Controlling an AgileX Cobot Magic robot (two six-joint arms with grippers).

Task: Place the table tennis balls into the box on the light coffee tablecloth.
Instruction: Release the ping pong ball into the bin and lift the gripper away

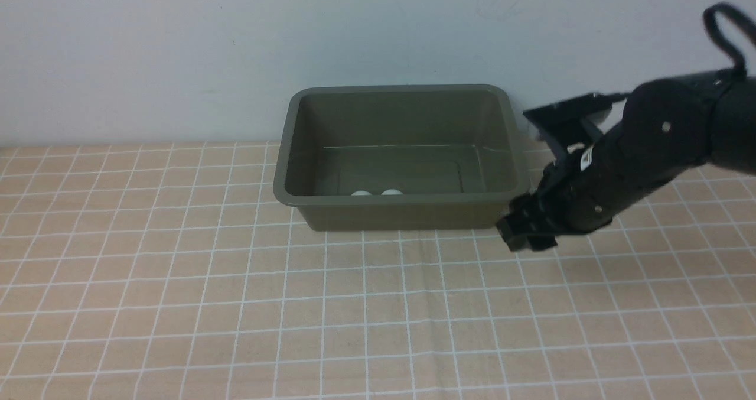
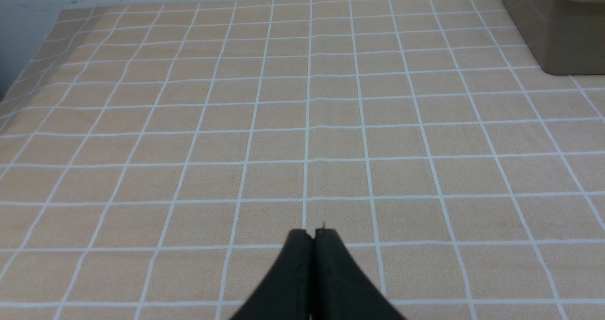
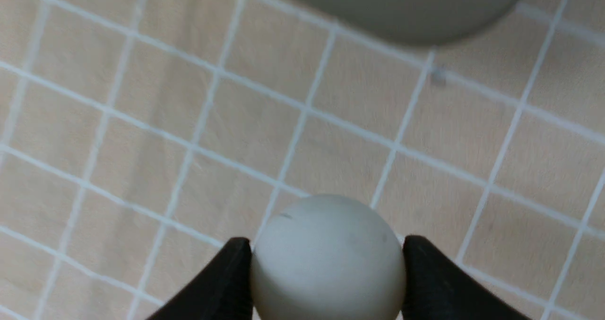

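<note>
The olive-green box (image 1: pixel 295 152) stands at the back of the light coffee tablecloth (image 1: pixel 236 305). Two white table tennis balls (image 1: pixel 361 193) (image 1: pixel 391 192) lie inside it against the near wall. In the right wrist view my right gripper (image 3: pixel 326 244) is shut on a third white ball (image 3: pixel 326 268), above the cloth just short of the box (image 3: pixel 392 8). From the front, that gripper (image 1: pixel 525 231) hangs low beside the box's near right corner and hides its ball. My left gripper (image 2: pixel 313 232) is shut and empty over bare cloth, with the box (image 2: pixel 553 31) off at the corner of its view.
A pale wall rises directly behind the box. The cloth's far left edge (image 2: pixel 28 69) drops away in the left wrist view. The left arm does not appear in the front view.
</note>
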